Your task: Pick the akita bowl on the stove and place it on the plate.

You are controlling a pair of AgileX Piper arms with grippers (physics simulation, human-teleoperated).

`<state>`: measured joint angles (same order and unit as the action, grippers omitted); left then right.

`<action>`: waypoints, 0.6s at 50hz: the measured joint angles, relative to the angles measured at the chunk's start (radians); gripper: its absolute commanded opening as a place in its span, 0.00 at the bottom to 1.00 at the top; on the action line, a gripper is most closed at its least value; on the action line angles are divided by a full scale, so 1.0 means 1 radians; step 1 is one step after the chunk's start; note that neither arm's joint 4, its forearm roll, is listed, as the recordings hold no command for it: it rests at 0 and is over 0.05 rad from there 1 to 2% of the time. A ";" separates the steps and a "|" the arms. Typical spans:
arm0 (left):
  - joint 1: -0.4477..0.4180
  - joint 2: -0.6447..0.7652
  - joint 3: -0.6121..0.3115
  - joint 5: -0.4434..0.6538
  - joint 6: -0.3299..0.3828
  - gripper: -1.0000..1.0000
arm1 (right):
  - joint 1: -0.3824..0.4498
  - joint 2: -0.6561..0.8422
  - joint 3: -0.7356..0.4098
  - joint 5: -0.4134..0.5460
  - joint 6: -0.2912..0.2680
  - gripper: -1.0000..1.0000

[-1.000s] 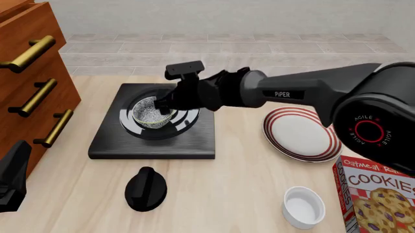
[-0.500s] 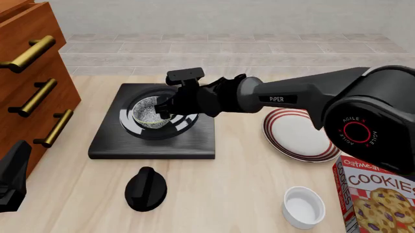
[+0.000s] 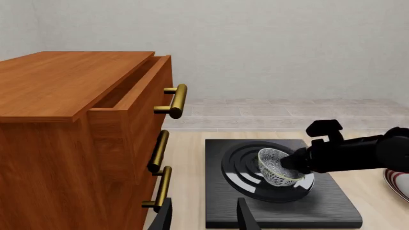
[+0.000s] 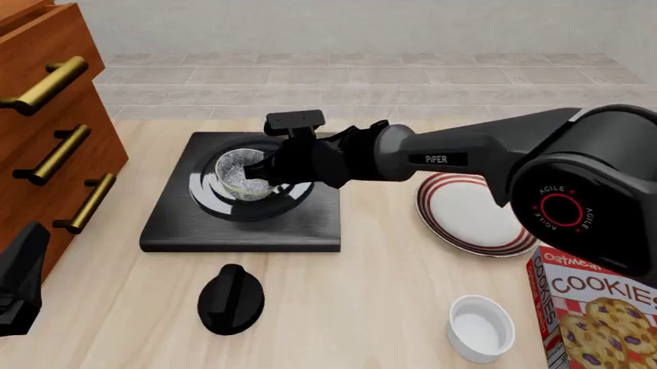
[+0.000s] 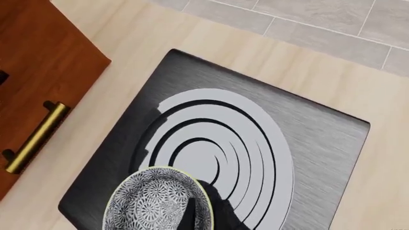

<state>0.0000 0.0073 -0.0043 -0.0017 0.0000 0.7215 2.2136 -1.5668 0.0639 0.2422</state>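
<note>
The right pincer (image 4: pixel 265 171) was clamped on the near rim of the small grey-and-white speckled akita bowl (image 4: pixel 240 174), tilted just above the black square ringed stove (image 4: pixel 242 223). The red-striped white plate (image 4: pixel 475 213) lay well apart. The left pincer (image 3: pixel 203 218) stood open, empty.

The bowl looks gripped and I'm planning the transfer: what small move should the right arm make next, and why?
Probably a short straight lift. The right end effector looks closed on the bowl's rim, and the bowl appears tilted, just off the stove rings. Raising it first would clear the slab before swinging right toward the plate, which lies bare.
</note>
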 measured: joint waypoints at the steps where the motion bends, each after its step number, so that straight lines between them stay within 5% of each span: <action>1: 0.000 0.000 0.000 0.000 0.000 1.00 | 0.000 0.000 0.001 0.000 0.000 0.00; 30: 0.000 0.000 0.000 0.000 0.000 1.00 | -0.036 -0.086 0.037 0.055 -0.056 0.00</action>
<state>0.0000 0.0073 -0.0043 -0.0017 0.0000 0.6859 2.1277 -1.5293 0.1188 0.1864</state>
